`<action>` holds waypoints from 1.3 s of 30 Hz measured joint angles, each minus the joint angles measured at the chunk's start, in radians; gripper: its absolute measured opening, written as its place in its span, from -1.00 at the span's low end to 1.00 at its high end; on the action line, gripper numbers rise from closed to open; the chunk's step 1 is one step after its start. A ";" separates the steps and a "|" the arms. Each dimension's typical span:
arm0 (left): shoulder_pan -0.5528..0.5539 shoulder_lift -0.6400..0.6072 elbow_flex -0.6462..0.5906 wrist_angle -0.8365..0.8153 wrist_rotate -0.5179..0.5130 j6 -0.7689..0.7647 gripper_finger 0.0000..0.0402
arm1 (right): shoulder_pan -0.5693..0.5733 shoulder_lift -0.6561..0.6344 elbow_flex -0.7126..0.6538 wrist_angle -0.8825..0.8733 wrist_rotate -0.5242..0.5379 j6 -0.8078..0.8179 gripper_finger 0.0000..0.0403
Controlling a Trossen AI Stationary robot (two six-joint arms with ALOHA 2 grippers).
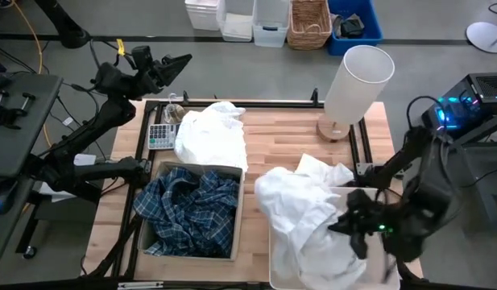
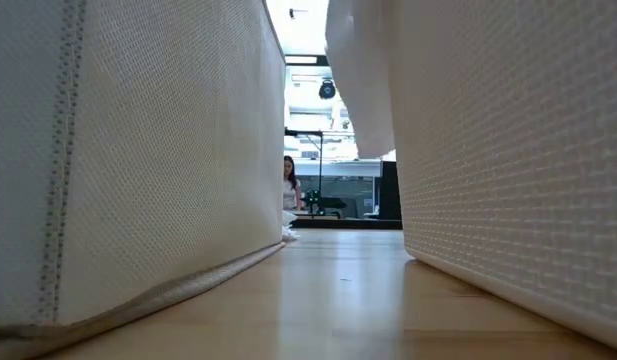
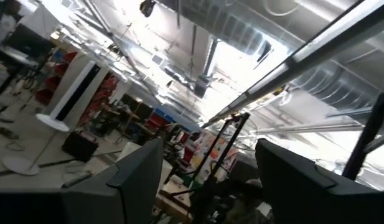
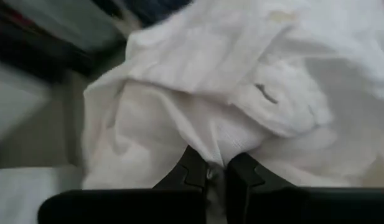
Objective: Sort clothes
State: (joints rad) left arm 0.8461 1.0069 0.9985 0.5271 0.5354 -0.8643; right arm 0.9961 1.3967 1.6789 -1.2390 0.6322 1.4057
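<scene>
A blue-and-white plaid shirt [image 1: 188,211] lies in the left fabric bin [image 1: 238,211]. A white garment [image 1: 212,135] lies heaped on the table behind that bin. More white garments [image 1: 300,208] fill the right bin [image 1: 274,270] and hang over its edge [image 2: 358,70]. My right gripper [image 1: 350,223] is raised over this pile and shut on white cloth [image 4: 218,169]. My left gripper [image 1: 174,68] is raised past the table's far left corner, open and empty, its fingers spread in the left wrist view [image 3: 210,186]. The dark grey and dark green garments do not show. My right gripper pinches a bunched fold of a white garment [image 4: 224,144] between its two fingertips. One layer or several, I cannot tell. The fingers come from the table's right side, slanting down. The garment's bulk rests on the pile in the right bin.
A white cylindrical lampshade [image 1: 357,76] on a wooden base stands at the table's far right. A calculator [image 1: 161,135] lies at the far left. A black frame [image 1: 256,105] rims the table. Baskets and boxes [image 1: 308,22] stand on the floor beyond.
</scene>
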 joint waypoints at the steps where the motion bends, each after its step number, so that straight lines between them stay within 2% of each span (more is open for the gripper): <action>1: -0.003 0.000 0.000 0.003 -0.002 -0.009 0.22 | -0.008 0.008 -0.024 -0.024 -0.042 0.031 -0.94; 4: -0.008 0.000 0.000 0.002 -0.005 -0.036 0.22 | -0.053 0.043 -0.108 -0.042 -0.211 0.079 -0.93; 6: -0.009 0.000 0.000 0.002 -0.005 -0.041 0.22 | -0.083 0.067 -0.160 -0.014 -0.307 0.077 -0.84; 11: -0.009 0.000 0.000 0.002 0.023 -0.042 0.22 | -0.143 0.123 -0.210 0.028 -0.565 -0.021 -0.36; 13: -0.007 0.000 0.000 0.002 0.065 -0.023 0.22 | -0.159 0.141 -0.202 0.031 -0.622 -0.051 -0.17; 16: 0.010 0.000 0.000 0.001 0.162 0.018 0.22 | -0.180 0.167 -0.192 0.042 -0.770 -0.070 0.03; 19: 0.028 0.000 0.000 0.002 0.237 0.043 0.22 | -0.186 0.243 -0.204 0.058 -0.924 -0.061 0.11; 21: 0.037 0.000 0.000 0.002 0.268 0.078 0.22 | -0.204 0.274 -0.204 0.118 -0.960 -0.032 0.12; 25: 0.060 0.000 0.000 0.023 0.350 0.108 0.22 | -0.278 0.281 -0.123 0.230 -0.869 0.014 0.12; 30: 0.081 0.000 0.000 0.047 0.421 0.108 0.22 | -0.399 0.273 0.127 0.035 -0.690 -0.026 0.10; 33: 0.084 0.000 0.000 0.050 0.427 0.107 0.22 | -0.491 0.272 0.266 -0.051 -0.488 -0.129 0.07; 36: 0.084 0.000 0.000 0.049 0.431 0.107 0.22 | -0.624 0.270 0.328 -0.190 -0.328 -0.158 0.02; 39: 0.083 0.000 0.000 0.048 0.432 0.089 0.22 | -0.793 0.271 0.314 -0.304 -0.299 -0.220 -0.06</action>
State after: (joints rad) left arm 0.9291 1.0069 0.9981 0.5751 0.9672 -0.7757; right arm 0.2033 1.6677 1.9926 -1.5429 0.3335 1.1854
